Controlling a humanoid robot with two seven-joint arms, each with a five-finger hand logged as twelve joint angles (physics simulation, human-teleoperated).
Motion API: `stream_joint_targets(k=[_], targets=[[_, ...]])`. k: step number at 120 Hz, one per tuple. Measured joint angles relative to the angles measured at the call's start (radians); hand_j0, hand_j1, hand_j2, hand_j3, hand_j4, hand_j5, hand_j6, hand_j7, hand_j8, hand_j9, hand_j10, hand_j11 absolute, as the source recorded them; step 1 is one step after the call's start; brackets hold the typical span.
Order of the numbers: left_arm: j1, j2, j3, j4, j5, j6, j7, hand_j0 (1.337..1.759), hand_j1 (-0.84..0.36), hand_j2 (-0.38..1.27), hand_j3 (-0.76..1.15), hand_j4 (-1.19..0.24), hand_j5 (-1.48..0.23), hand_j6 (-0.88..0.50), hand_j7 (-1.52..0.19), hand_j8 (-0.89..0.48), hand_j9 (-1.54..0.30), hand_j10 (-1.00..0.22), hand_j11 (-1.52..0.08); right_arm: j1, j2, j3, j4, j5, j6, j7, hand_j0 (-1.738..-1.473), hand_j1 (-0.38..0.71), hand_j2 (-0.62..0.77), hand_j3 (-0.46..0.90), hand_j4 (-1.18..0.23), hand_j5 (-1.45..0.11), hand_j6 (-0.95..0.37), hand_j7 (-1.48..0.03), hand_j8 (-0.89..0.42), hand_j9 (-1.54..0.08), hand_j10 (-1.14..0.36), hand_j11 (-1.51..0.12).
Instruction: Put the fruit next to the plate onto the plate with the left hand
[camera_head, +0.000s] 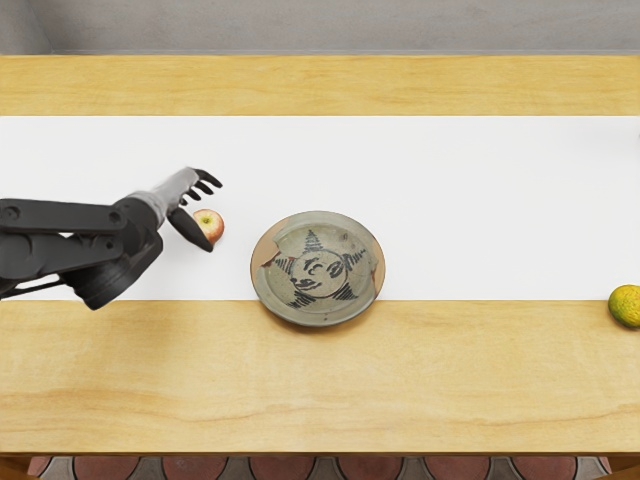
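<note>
The left robot hand (186, 205) is spread, fingers past the far side of the apple (208, 225) and thumb at its near side, a pose that suits a grasp not yet closed. The apple sits on the worktop (320, 380) just left of the empty plate (266, 290). Another fruit (625, 305) lies well apart at the right edge, so the apple is likely the target.
</note>
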Motion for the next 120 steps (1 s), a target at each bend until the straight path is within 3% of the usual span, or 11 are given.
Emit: stream_joint_targets(k=[87,120], targets=[[0.024,-0.021,0.014,0.008,0.001,0.022,0.0,1.658,-0.23,0.1,0.0,-0.48,-0.63,-0.48,-0.63,-0.48,-0.63,-0.48,-0.63,0.0,0.0,0.0,0.0,0.0,0.0,0.0,-1.658,-0.32,0.0,0.0,-0.02,-0.03,-0.02,-0.03,-0.02,-0.03,-0.02,-0.03],[0.023,-0.02,0.018,0.008,0.006,0.02,0.01,1.654,-0.24,0.08,0.0,-0.55,-0.74,-0.43,-0.75,-0.42,-0.75,-0.55,-0.76,0.0,0.0,0.0,0.0,0.0,0.0,0.0,-1.658,-0.32,0.0,0.0,-0.02,-0.03,-0.02,-0.03,-0.02,-0.03,-0.02,-0.03]])
